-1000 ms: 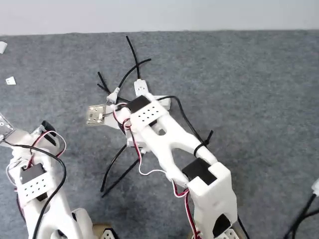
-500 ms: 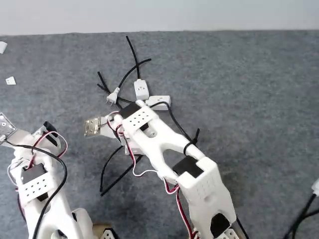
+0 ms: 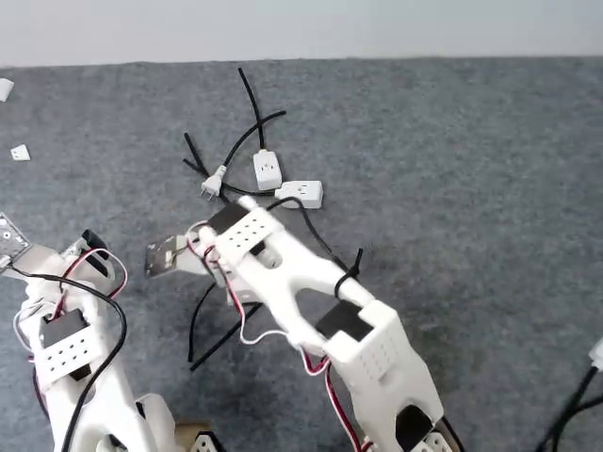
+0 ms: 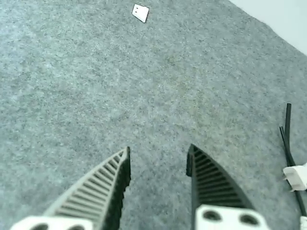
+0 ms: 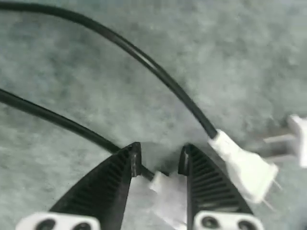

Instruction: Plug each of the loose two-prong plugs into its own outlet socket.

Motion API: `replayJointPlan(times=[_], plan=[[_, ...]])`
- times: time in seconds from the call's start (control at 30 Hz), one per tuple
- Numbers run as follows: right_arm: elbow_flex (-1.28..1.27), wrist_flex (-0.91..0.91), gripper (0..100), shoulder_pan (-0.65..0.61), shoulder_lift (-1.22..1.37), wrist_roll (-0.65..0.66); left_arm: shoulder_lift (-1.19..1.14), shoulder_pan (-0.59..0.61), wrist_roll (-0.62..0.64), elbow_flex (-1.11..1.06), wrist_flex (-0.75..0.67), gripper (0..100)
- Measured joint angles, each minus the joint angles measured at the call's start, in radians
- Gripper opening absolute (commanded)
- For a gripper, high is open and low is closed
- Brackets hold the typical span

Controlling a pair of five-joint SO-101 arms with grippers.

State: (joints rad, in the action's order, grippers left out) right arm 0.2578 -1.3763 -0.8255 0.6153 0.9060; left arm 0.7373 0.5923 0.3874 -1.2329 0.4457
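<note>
A grey carpeted surface (image 3: 471,169) spreads under two white robot arms. The right arm (image 3: 311,292) stretches from the near edge up toward the middle-left, wrapped in red, white and black wires. The left arm (image 3: 66,348) sits at the near left corner.

The left gripper (image 4: 158,151) hangs over bare carpet with its ribbed black fingers (image 4: 108,184) spread apart and nothing between them.

The right gripper (image 5: 160,148) is low over the carpet, left of the middle. Its fingers stand a narrow gap apart with a white plug (image 5: 165,196) on a black cable (image 5: 53,120) between them. They seem to pinch it, though the close view leaves this unsure. A second plug (image 5: 242,167), white with its two prongs bare, lies on the carpet just beside that gripper at the end of another black cord (image 5: 144,62).

Beyond the right gripper, two white outlet sockets lie near each other: the far socket (image 3: 268,169) and the near socket (image 3: 303,194). A loose plug (image 3: 214,181) lies just left of them, unplugged, among crossing black cords.

A small white scrap (image 3: 20,153) lies at the far left.
</note>
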Motion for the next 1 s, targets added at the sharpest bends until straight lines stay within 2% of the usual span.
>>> replayJointPlan(times=[0.47,0.63,0.77,1.0], plan=[[-0.044,0.063,13.9,0.002,-0.023,0.003,0.0,0.0,0.0,0.0,0.0,18],[-0.048,-0.029,14.0,0.002,-0.086,0.003,0.0,0.0,0.0,0.0,0.0,18],[-0.077,-0.035,14.1,0.011,-0.144,0.003,0.0,0.0,0.0,0.0,0.0,18],[-0.147,0.097,14.1,0.068,-0.149,0.041,0.0,0.0,0.0,0.0,0.0,18]])
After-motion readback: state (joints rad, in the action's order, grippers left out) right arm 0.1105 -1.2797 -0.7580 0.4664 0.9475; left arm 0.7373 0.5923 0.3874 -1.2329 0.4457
